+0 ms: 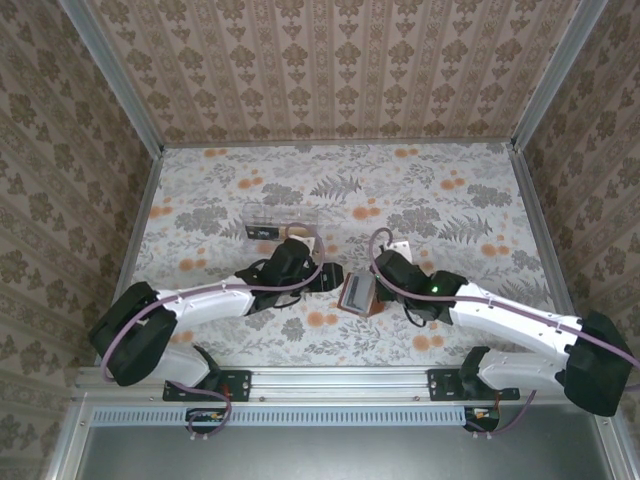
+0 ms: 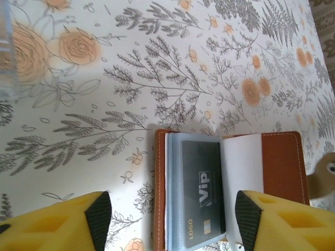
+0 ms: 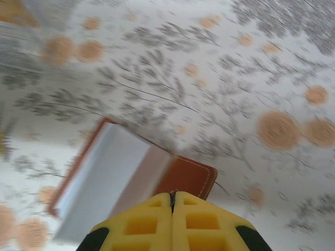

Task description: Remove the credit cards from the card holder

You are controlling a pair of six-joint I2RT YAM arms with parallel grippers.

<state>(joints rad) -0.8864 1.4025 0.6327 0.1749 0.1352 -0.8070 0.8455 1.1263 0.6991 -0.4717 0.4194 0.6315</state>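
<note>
The card holder (image 1: 360, 293) lies open on the floral table between my two grippers. In the left wrist view its brown cover (image 2: 282, 162) folds out to the right. A dark grey credit card (image 2: 204, 188) marked "VIP" sits inside a blue-grey sleeve. The orange-tan card is hidden. My left gripper (image 2: 172, 219) is open and straddles the sleeve and card with nothing between its fingers. My right gripper (image 3: 172, 197) is shut, its tips over the brown cover (image 3: 188, 175) at the holder's right end. I cannot tell whether it pinches the leather.
A clear plastic oblong box (image 1: 280, 220) stands just beyond the left gripper (image 1: 328, 278); its edge shows at the left wrist view's left side (image 2: 5, 52). Patterned walls and metal rails enclose the table. Whether the right gripper (image 1: 383, 285) pinches the holder's cover is unclear.
</note>
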